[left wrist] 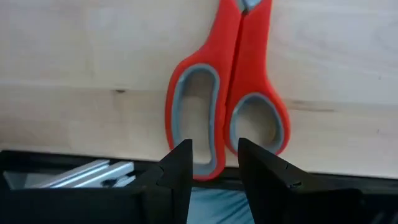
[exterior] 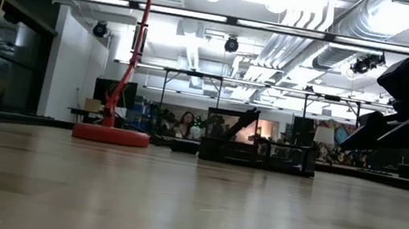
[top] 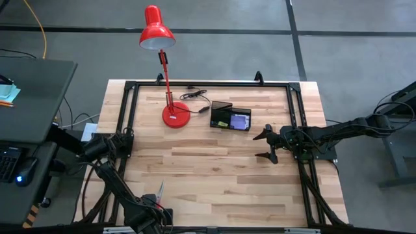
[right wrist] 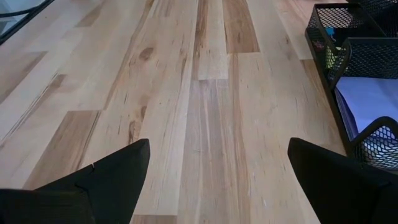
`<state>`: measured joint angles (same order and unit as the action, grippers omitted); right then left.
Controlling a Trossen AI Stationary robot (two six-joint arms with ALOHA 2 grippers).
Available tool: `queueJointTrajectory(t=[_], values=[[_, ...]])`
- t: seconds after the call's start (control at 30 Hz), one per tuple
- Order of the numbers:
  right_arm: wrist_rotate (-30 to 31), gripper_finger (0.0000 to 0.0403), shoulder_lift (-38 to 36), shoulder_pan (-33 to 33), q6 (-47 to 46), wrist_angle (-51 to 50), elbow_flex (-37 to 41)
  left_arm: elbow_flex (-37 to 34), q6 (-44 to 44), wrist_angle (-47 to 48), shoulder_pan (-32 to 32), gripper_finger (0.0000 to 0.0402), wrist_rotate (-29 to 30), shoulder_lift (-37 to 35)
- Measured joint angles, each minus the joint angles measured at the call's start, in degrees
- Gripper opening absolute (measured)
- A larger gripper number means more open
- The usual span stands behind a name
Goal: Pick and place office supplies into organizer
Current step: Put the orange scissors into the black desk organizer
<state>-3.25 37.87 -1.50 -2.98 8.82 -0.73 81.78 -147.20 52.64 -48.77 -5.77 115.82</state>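
Near the table's [top: 214,188] front edge, well away from the organizer [top: 231,117], the left pincer [left wrist: 214,163] is standing over the red-handled scissors [left wrist: 227,93], which are lying flat on the wood. Its two fingers are set partly apart, one beside the rim between the handle loops and one at a loop's edge; whether they are actually gripping the handle cannot be told from the wrist view. The step in hand appears to be picking up the scissors. The next move probably calls for a firm hold on the handle, a lift, and a carry across the table toward the organizer.

Just beside the organizer, on the side away from the red lamp [top: 174,114], the right pincer [top: 268,144] is hovering with its fingers spread wide and nothing between them. A purple notepad [top: 240,121] is already sitting in one compartment. Bare wood is lying open between the scissors and the organizer, so the path looks free; the scissors are resting close to the front edge and its black frame rail [left wrist: 93,186], which may be crowding the grasp.
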Motion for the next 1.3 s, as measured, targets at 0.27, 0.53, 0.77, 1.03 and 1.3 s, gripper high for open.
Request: queueJointTrajectory(t=[0.27, 0.53, 0.77, 1.03, 1.3], values=[[0.0, 0.0378, 0.0, 0.0, 0.0, 0.0, 0.0, 0.0, 0.0, 0.3, -0.8, 0.0113, -0.1, -0.1], [0.0, 0.0378, 0.0, 0.0, 0.0, 0.0, 0.0, 0.0, 0.4, 0.9, -0.7, 0.0113, 0.8, 0.2], [0.0, 0.0378, 0.0, 0.0, 0.0, 0.0, 0.0, 0.0, 1.4, 0.9, -0.8, 0.0113, 0.0, 0.4], [0.0, 0.0378, 0.0, 0.0, 0.0, 0.0, 0.0, 0.0, 2.8, 0.2, -0.7, 0.0113, 0.2, 1.3], [0.0, 0.0378, 0.0, 0.0, 0.0, 0.0, 0.0, 0.0, 2.9, -0.5, -0.8, 0.0112, 0.9, 1.5]])
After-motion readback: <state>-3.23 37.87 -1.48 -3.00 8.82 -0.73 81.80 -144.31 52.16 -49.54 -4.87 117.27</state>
